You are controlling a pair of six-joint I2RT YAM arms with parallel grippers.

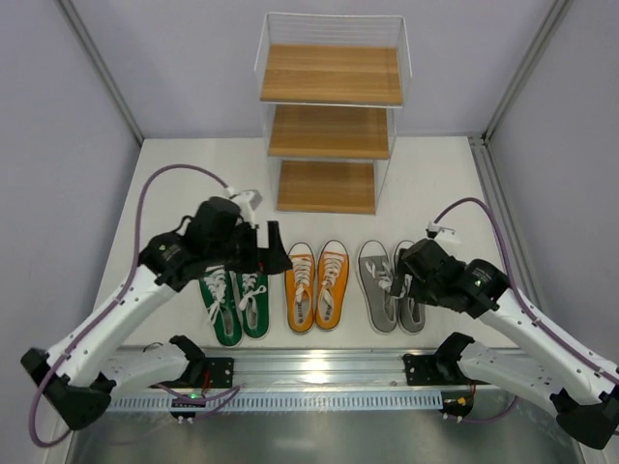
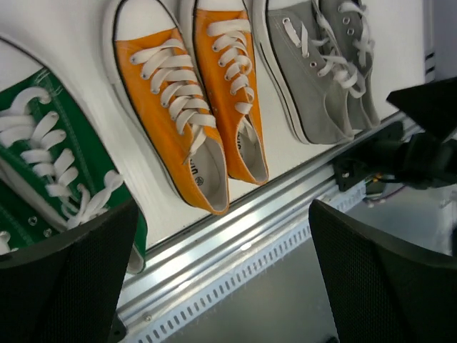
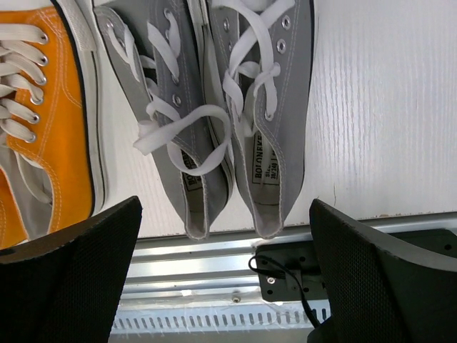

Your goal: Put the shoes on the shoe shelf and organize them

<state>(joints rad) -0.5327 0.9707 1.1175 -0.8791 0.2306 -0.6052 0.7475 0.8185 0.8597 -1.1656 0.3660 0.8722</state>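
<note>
Left pincer (image 1: 274, 257) hangs spread by the green shoes (image 1: 235, 302), right pincer (image 1: 402, 277) spread above the grey shoes (image 1: 380, 290), probably poised to load the shelf (image 1: 329, 132).

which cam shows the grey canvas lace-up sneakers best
Right wrist: the grey canvas lace-up sneakers fill it close up, laces and insole print clear. Top external shows them small, one partly covered; left wrist shows them farther off, upper right.

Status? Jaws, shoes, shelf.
Left jaws open, empty, over green pair. Right jaws open, empty, over grey pair. Orange pair between; all on table, shelf bare. Nothing seen blocking.
</note>
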